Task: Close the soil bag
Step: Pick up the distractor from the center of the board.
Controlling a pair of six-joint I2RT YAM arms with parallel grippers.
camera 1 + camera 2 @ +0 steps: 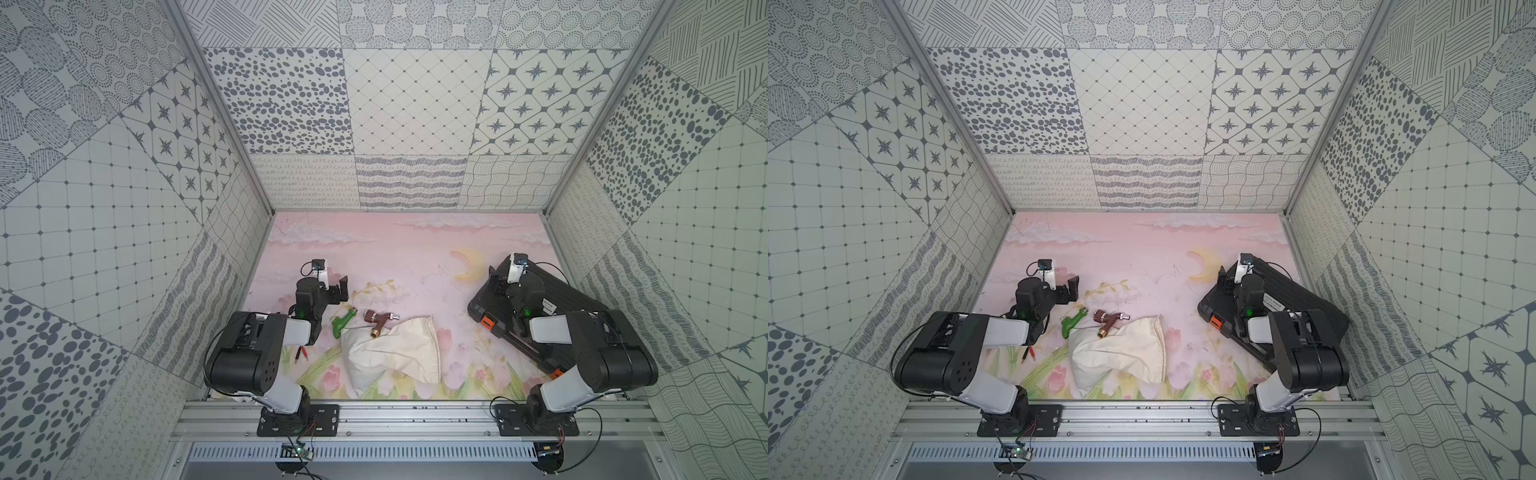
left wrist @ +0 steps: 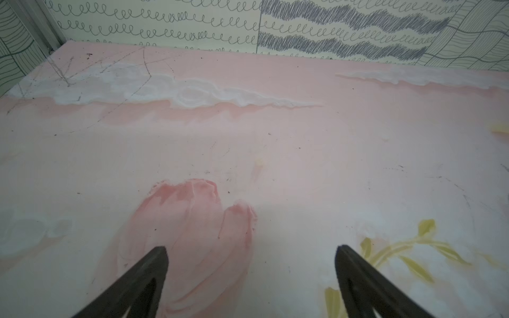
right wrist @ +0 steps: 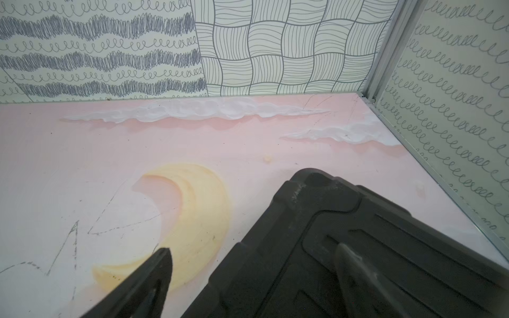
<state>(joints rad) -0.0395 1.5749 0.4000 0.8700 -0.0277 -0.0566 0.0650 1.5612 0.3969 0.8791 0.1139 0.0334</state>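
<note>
Both grippers are idle. The left gripper [image 2: 251,247] is spread wide with nothing between its fingers, over bare pink mat [image 1: 415,257]. The right gripper [image 3: 254,247] is also wide and empty, with one finger over the corner of the black ribbed hard case [image 1: 540,307].

The soil bag [image 1: 395,353] lies slumped at near-centre, between the two arm bases. Its stitched hem faces the right arm's side. We read the task as not started, because neither gripper is near the bag.

Risks as we see them:
- We can't make out the cord in the top views. It is white on cream, so we could pinch cloth instead of cord and the mouth wouldn't cinch.
- The brown tap [image 1: 378,320] has its brass end at the bag's far edge, touching or overlapping it. Pulling the bag could drag the tap.
- The green tap [image 1: 343,322] sits just beside the bag's far-left corner, in the left arm's path.
- The right arm has to clear the case and could clip it when it swings.
- The sack is soft, so a one-sided pull would likely slide it rather than close it.

Count:
- Bags: 1
- Taps: 2 (green, brown)
- Cases: 1
- Grippers: 2
- Small red-tipped leads [image 1: 301,354]: 2, we think. They are too small to be sure.
</note>
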